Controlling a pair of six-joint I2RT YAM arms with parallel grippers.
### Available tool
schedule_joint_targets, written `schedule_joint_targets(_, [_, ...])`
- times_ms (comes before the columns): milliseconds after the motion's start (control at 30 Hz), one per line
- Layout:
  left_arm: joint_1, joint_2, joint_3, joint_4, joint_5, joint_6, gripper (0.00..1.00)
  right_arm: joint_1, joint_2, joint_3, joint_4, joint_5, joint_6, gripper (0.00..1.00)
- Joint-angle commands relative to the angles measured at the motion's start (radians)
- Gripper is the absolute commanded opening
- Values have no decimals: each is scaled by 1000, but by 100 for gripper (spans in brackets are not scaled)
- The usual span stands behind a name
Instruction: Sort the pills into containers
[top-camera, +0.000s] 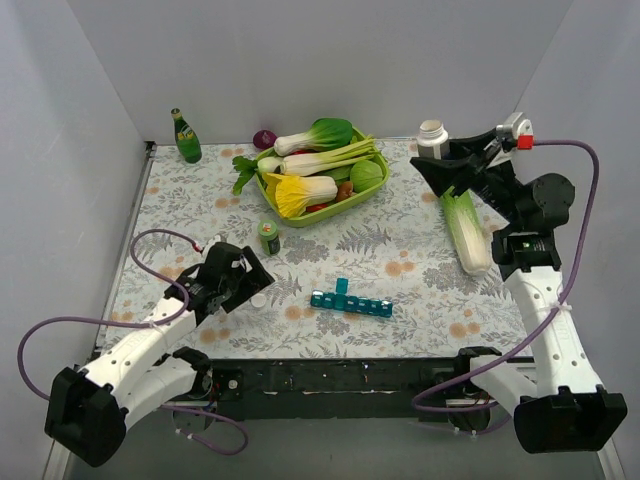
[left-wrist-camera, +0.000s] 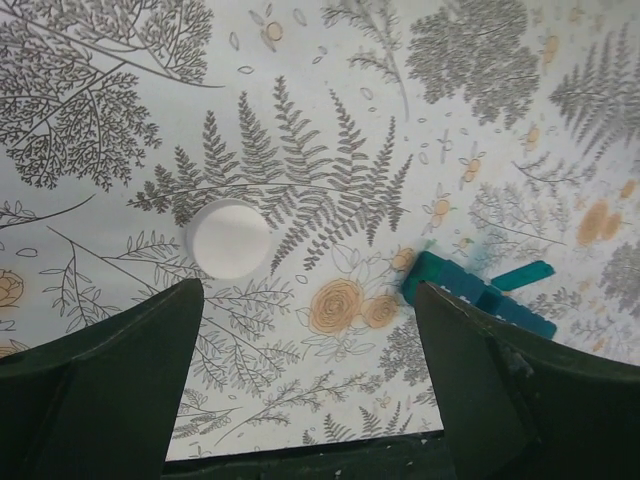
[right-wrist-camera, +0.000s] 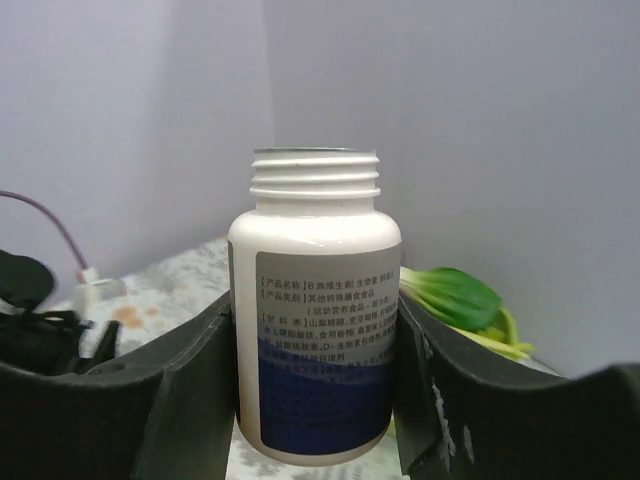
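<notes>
The teal-blue pill organiser (top-camera: 350, 300) lies near the table's front middle, with one lid standing open. It also shows in the left wrist view (left-wrist-camera: 470, 290), by my right finger. My left gripper (top-camera: 247, 280) is open and empty, low over the table (left-wrist-camera: 310, 400). A round white cap (top-camera: 259, 300) lies flat just ahead of it (left-wrist-camera: 231, 238). My right gripper (top-camera: 440, 165) at the back right is shut on an upright white pill bottle (top-camera: 432, 135) with a blue label (right-wrist-camera: 315, 320). The bottle's threaded mouth has no cap. No loose pills are visible.
A lime-green basket (top-camera: 352, 198) full of vegetables stands at the back middle. A green soda bottle (top-camera: 186, 137) and a purple onion (top-camera: 265, 138) stand by the back wall. A small green jar (top-camera: 269, 237) is mid-table. A long cabbage (top-camera: 468, 232) lies beside the right arm.
</notes>
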Motion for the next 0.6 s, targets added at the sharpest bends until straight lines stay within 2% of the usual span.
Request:
schedule_joint_targets(0, [6, -78, 66, -67, -22, 54, 87, 79, -94, -34, 392, -123, 471, 13])
schedule_joint_targets(33, [6, -84, 69, -74, -14, 70, 87, 174, -155, -13, 295, -87, 385, 13])
schedule_joint_targets(67, [8, -92, 69, -77, -10, 80, 87, 195, -178, 7, 247, -30, 308, 16])
schedule_joint_targets(100, [8, -98, 69, -81, -5, 86, 87, 193, -194, 32, 220, 30, 161, 17])
schedule_joint_targets(133, [8, -114, 72, -84, 7, 89, 87, 169, -200, 72, 180, 176, 79, 17])
schedule_joint_targets(167, [8, -121, 69, -83, 13, 90, 87, 147, -191, 81, 186, 224, 40, 17])
schedule_joint_targets(200, [6, -129, 66, -81, 21, 90, 87, 120, -179, 83, 210, 231, 49, 16])
schedule_joint_targets(233, [6, -140, 67, -78, 27, 92, 87, 74, -163, 78, 234, 142, 180, 15])
schedule_joint_targets(300, [8, -140, 73, -77, 38, 106, 88, 77, -171, 20, 425, -29, 389, 13])
schedule_joint_targets(333, [6, -140, 78, -80, 40, 112, 88, 134, -210, -14, 476, -55, 420, 13])
schedule_joint_targets(400, [8, -138, 84, -75, 47, 133, 89, 190, -243, -3, 322, 71, 239, 15])
schedule_joint_targets(433, [6, -141, 84, -68, 55, 143, 91, 184, -232, 24, 242, 233, 127, 15])
schedule_joint_targets(467, [8, -147, 81, -57, 67, 156, 92, 169, -220, 43, 217, 266, 67, 12])
schedule_joint_targets(500, [8, -149, 75, -26, 93, 181, 93, 141, -214, 41, 232, 248, 110, 12])
schedule_joint_targets(533, [6, -149, 72, -8, 134, 199, 96, 109, -223, 19, 279, 72, 180, 12])
schedule_joint_targets(567, [8, -146, 73, 7, 156, 218, 98, 118, -229, -29, 360, -20, 348, 11])
